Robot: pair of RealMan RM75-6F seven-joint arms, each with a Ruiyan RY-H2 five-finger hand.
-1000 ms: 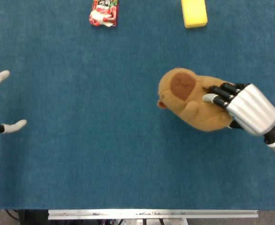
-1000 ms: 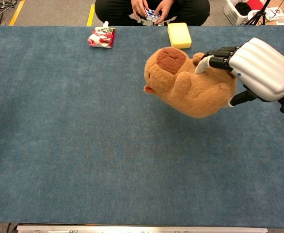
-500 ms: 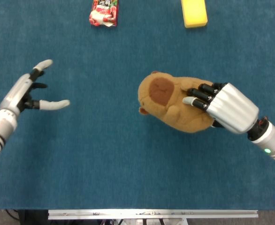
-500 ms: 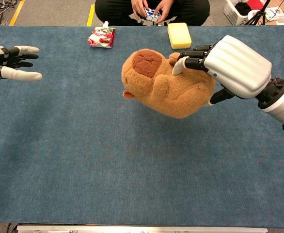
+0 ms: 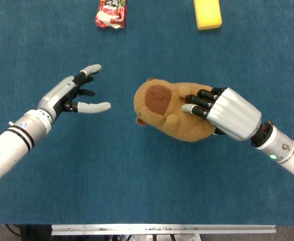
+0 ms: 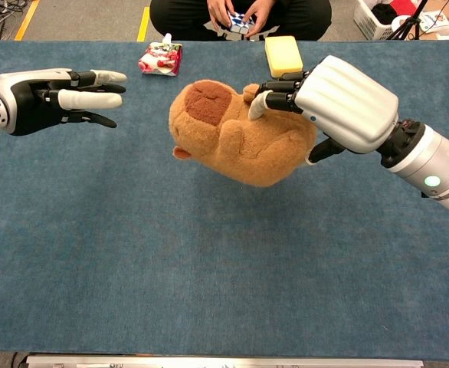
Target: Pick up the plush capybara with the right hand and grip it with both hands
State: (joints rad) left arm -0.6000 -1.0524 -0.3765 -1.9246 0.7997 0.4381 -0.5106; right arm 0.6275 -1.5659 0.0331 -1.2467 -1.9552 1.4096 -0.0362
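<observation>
The brown plush capybara [image 5: 169, 110] [image 6: 236, 134] hangs clear of the blue carpeted surface [image 5: 137, 181] [image 6: 209, 268], around the middle of the scene and slightly to the right. The silver-shelled right hand [image 5: 227, 113] [image 6: 335, 100] grips it at its rear, right end. That hand's dark fingers [image 5: 199, 100] [image 6: 282, 88] are clamped over the top of the soft body, and a further finger shows below it in the chest view. The toy's head, with its darker brown patch, points left toward the other hand.

The left hand [image 5: 69, 95] [image 6: 52, 96] is to the left of the capybara, apart from it and touching nothing. Its white-tipped fingers [image 5: 94, 106] [image 6: 90, 100] are spread and reach toward the toy's head, with the palm facing right.

At the far edge of the surface lie a small red and white snack packet [image 5: 110, 12] [image 6: 160, 57], to the left, and a yellow rectangular sponge [image 5: 207, 13] [image 6: 283, 55], to the right. Both are well apart from the hands. Beyond the far edge, in the chest view, a seated person in dark clothes [image 6: 240, 11] holds a small object in both hands.
</observation>
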